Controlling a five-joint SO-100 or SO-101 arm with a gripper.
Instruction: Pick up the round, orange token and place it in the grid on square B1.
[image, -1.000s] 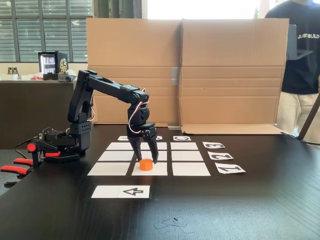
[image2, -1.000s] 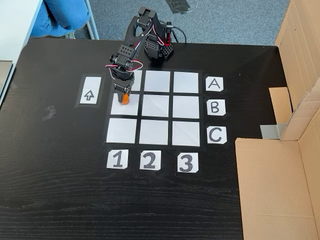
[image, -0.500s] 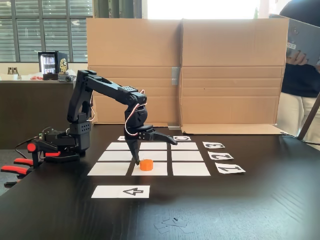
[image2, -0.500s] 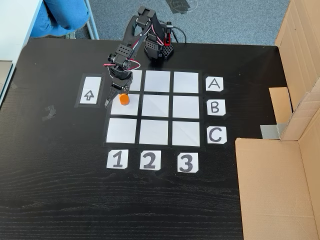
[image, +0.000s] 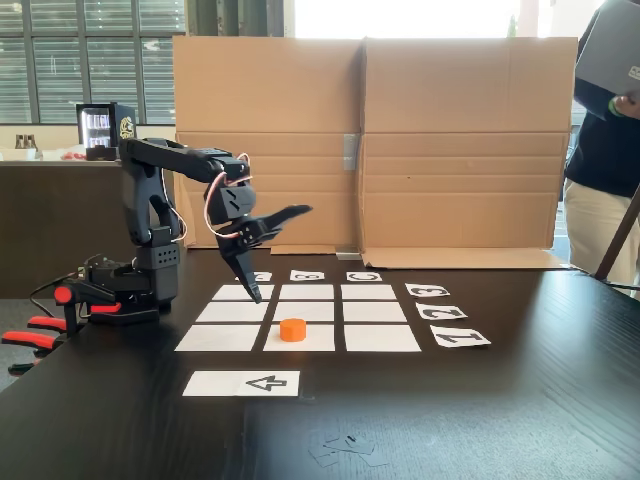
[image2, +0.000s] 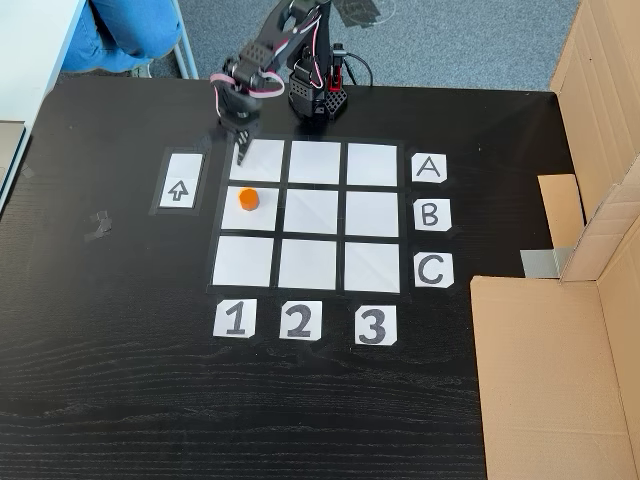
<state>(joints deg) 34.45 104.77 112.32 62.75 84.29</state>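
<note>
The hand (image: 272, 250) is spread wide and holds nothing: in the side-on fixed view one finger points down toward the grid (image: 375, 312) while the other juts out nearly level to the right. It hangs in the air, clear of the tabletop (image: 520, 400), with the arm folded back and its upper link roughly level above the base. In the top-down fixed view the hand (image2: 240, 125) sits over the grid's (image2: 315, 265) edge nearest the base, its lower fingertip above the corner rectangle of row A, column 1. The token (image: 292, 329) rests free on square B1 (image: 318, 338); from above, the token (image2: 248, 200) lies within square B1 (image2: 262, 222), well apart from the hand.
</note>
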